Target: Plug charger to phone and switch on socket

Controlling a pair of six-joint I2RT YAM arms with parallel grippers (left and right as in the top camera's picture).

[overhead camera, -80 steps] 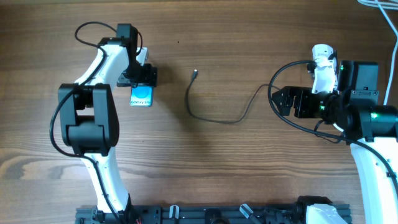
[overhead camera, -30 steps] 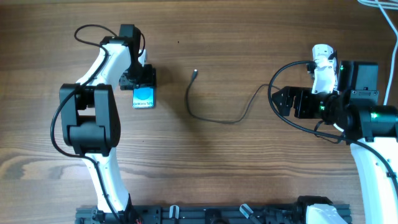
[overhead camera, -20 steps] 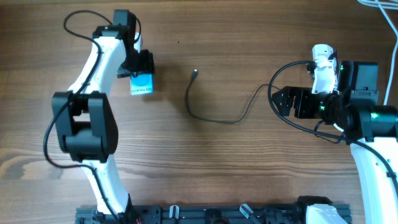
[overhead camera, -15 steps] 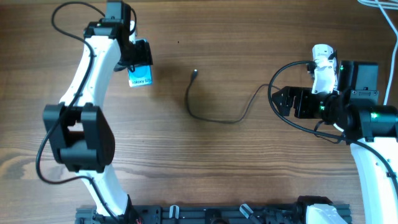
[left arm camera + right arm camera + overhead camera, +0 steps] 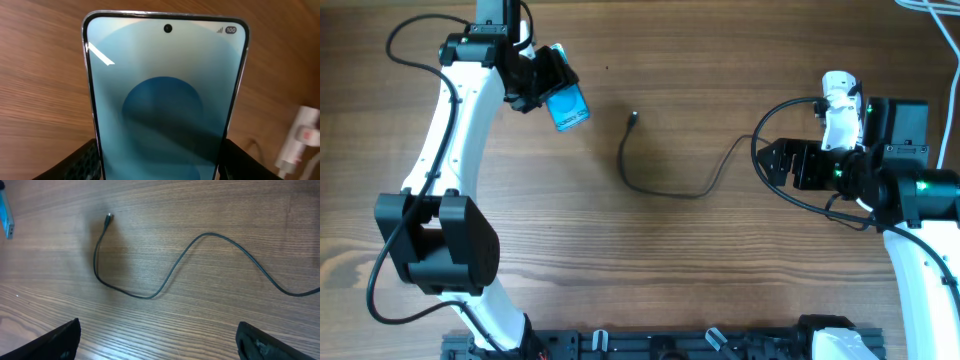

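My left gripper is shut on the phone, whose turquoise screen is lit, and holds it tilted above the table at the back left. The phone fills the left wrist view between the two fingers. The charger is a thin black cable curving across the middle of the table, with its plug tip to the right of the phone. It also shows in the right wrist view. My right gripper is open and empty at the right. The socket is white and lies beside the right arm.
A white lead runs along the back right corner. The socket shows at the right edge of the left wrist view. A black rail lines the table's front edge.
My left gripper has lifted the phone off the table, carried it toward the back and turned it so its free end points to the front and slightly right. The right arm and the charger have not moved.
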